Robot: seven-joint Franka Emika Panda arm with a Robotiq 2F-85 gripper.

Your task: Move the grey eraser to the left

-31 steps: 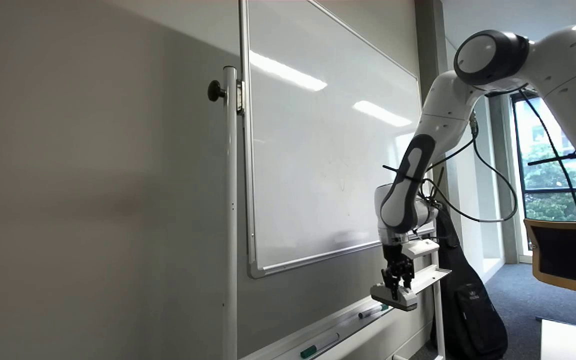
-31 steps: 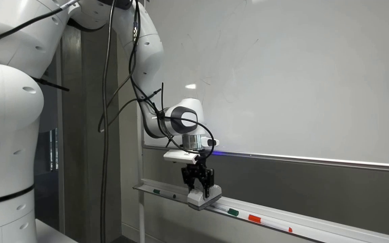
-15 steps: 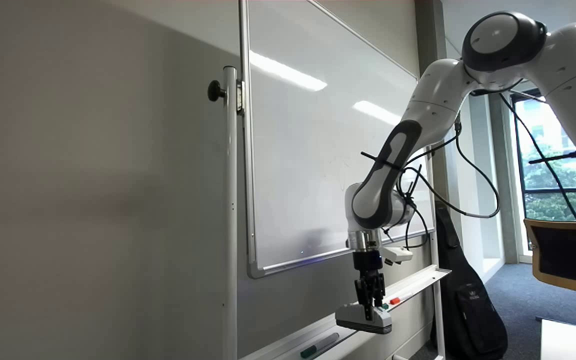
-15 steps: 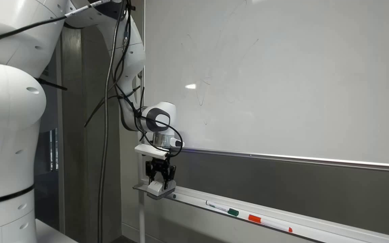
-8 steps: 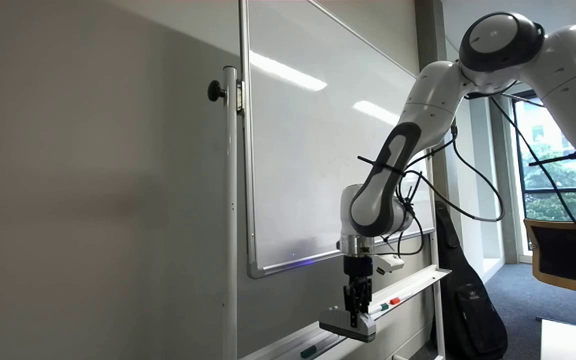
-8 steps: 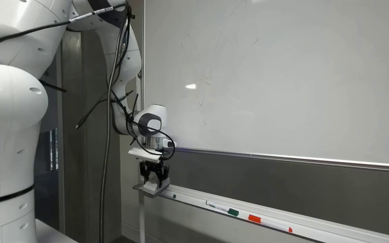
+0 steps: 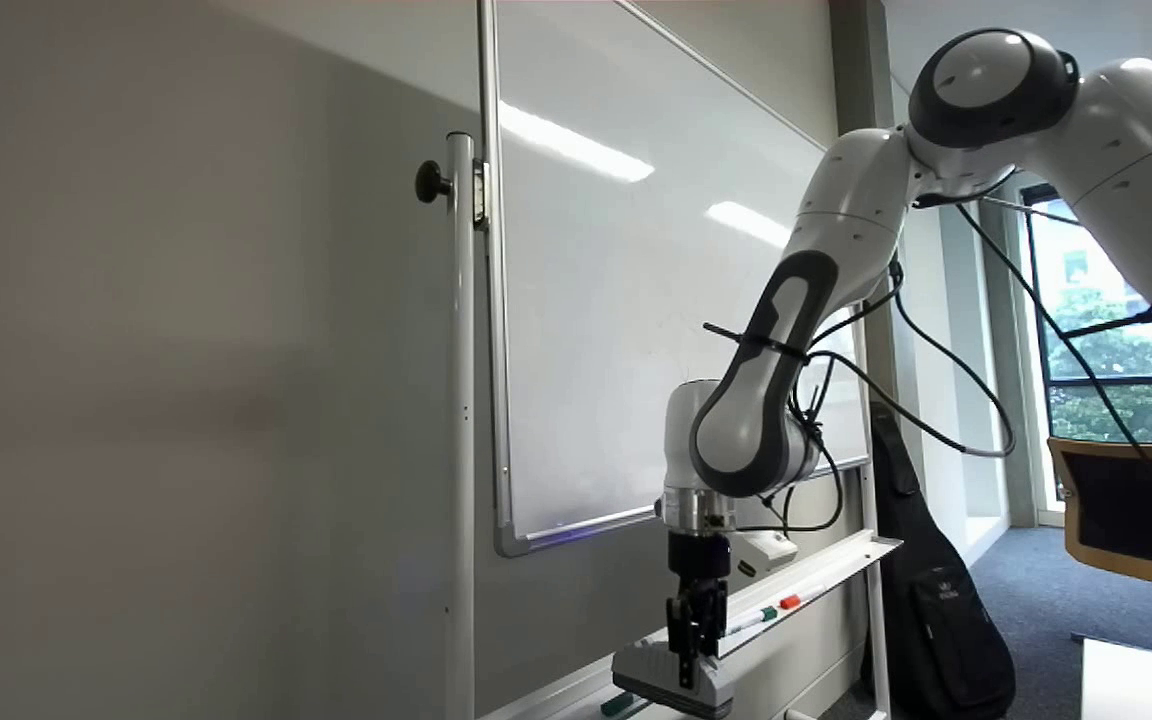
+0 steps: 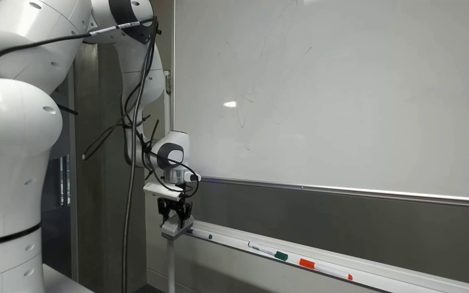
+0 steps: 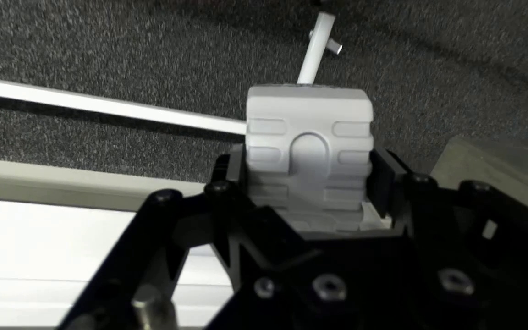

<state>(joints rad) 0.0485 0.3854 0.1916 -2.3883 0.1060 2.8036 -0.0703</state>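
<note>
My gripper is shut on the light-grey eraser. The eraser shows between the fingers in the wrist view [image 9: 310, 133] and in both exterior views [image 7: 648, 668] [image 8: 172, 228]. The gripper [image 9: 310, 176] has one black finger pressed on each long side of it; the gripper also shows in both exterior views [image 7: 692, 655] [image 8: 174, 221]. The eraser is held in the air with its dark felt side down. In an exterior view it is at the left end of the pen tray [image 8: 234, 240]. In the wrist view floor shows beyond it and the tray [image 9: 39, 243] lies to its lower left.
On the tray lie a marker with a dark green end [image 8: 202, 233] close to the eraser, a green-capped marker [image 8: 267, 250] and a red-capped marker [image 8: 326, 268]. The whiteboard [image 8: 340, 101] stands above the tray. A stand post [image 8: 171, 264] is under the eraser.
The arm has carried the eraser left in both exterior views, and lower in one of them. The grip stays shut. The markers have not moved.
</note>
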